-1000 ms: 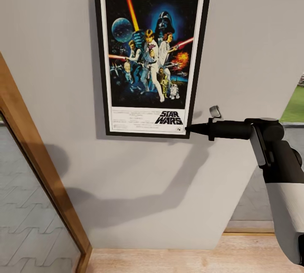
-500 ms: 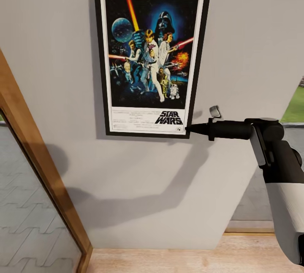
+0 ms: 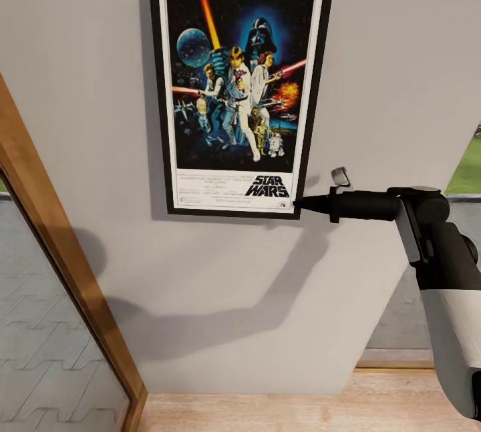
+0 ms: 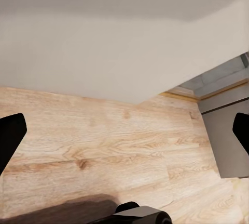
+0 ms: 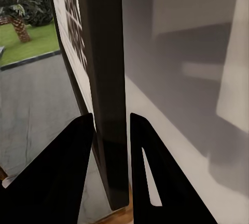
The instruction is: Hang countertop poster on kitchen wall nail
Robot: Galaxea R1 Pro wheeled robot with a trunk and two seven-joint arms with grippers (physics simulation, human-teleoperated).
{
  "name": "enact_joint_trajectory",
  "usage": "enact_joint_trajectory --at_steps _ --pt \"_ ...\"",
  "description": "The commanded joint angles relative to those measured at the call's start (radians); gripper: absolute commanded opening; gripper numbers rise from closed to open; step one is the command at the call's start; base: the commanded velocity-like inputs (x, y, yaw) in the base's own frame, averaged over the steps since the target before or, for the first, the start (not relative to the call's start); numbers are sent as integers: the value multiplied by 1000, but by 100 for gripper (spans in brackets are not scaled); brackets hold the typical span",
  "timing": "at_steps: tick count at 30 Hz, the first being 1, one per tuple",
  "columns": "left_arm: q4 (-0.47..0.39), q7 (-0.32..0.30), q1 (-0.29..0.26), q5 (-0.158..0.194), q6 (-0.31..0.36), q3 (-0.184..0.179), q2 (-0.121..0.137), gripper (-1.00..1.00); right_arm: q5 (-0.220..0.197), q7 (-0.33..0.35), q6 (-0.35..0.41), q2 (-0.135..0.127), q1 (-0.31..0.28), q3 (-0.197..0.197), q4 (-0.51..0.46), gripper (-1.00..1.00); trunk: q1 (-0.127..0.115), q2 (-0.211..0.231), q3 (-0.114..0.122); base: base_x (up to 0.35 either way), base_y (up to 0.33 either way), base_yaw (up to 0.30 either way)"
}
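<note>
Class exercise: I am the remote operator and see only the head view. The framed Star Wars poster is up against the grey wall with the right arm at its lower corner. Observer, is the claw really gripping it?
Observer: Yes. In the right wrist view the right claw has a black finger on each side of the black-framed Star Wars poster, shut on its edge.
Operator: And my left claw?
Observer: The left claw is open, holding nothing, its fingertips far apart.
Operator: What is it facing?
Observer: The light wooden plank floor at the foot of the grey wall.
</note>
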Motion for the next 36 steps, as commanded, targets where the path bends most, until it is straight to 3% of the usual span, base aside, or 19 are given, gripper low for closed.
enact_joint_trajectory --at_steps 1,36 --pt "1 -3 -1 -3 -5 4 0 100 -5 1 9 -1 -1 1 0 -100 1 -2 -2 0 0 0" --pt "-3 -1 7 -1 -4 7 0 100 -7 -1 12 -2 0 -6 1 -100 1 -2 -2 0 0 0"
